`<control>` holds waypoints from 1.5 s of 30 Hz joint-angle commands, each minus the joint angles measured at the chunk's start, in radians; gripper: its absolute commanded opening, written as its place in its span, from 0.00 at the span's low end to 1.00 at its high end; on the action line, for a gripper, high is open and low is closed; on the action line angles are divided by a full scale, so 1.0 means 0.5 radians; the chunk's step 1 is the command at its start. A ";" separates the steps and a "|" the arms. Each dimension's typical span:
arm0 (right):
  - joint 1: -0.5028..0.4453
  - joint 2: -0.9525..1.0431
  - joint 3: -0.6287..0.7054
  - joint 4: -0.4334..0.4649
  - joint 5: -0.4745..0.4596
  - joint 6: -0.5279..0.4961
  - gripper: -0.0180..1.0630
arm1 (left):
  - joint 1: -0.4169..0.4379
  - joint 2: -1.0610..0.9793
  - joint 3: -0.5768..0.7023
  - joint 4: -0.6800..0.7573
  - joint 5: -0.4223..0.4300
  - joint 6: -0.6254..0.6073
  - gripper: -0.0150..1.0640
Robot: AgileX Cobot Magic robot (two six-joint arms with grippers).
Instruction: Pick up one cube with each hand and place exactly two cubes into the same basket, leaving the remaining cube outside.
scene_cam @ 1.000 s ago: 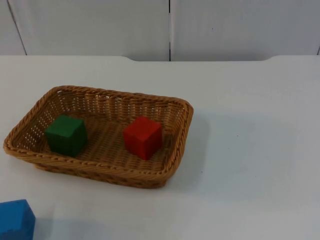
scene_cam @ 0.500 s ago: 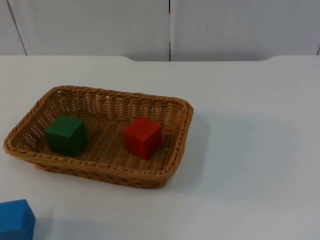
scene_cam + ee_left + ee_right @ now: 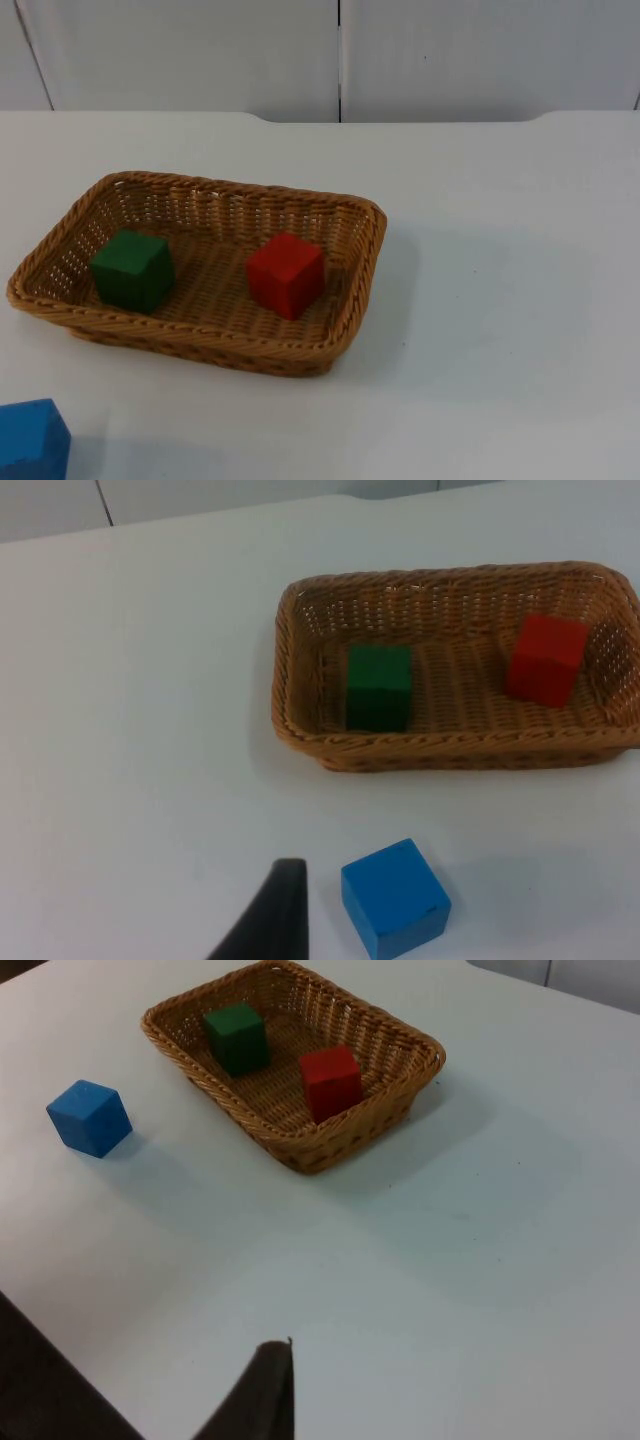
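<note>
Nothing moved, blue cube [image 3: 32, 440] outside basket [image 3: 215, 335]

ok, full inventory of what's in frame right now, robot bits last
basket: 1, tan wicker, on the table, holding two cubes
green cube: 1, green, inside the basket at one end
red cube: 1, red, inside the basket, apart from the green cube
blue cube: 1, blue, on the table outside the basket, on its long side nearest the green cube
table: 1, white, under everything
wall: 1, grey, at the table's far edge
left tool: 1, black fingertip, above the table beside the blue cube, waiting
right tool: 1, black fingertip, above bare table away from the basket, waiting
</note>
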State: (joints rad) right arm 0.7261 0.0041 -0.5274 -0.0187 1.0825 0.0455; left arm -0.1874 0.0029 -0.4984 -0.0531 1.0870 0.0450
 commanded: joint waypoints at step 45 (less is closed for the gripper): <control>-1.249 -0.008 0.001 -0.003 0.004 -0.009 0.99 | 0.004 -0.006 0.007 -0.016 -0.028 -0.023 0.99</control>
State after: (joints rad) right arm 0.1075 0.0041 -0.5274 -0.0187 1.0848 0.0455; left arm -0.1874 0.0029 -0.4984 -0.0552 1.0870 0.0450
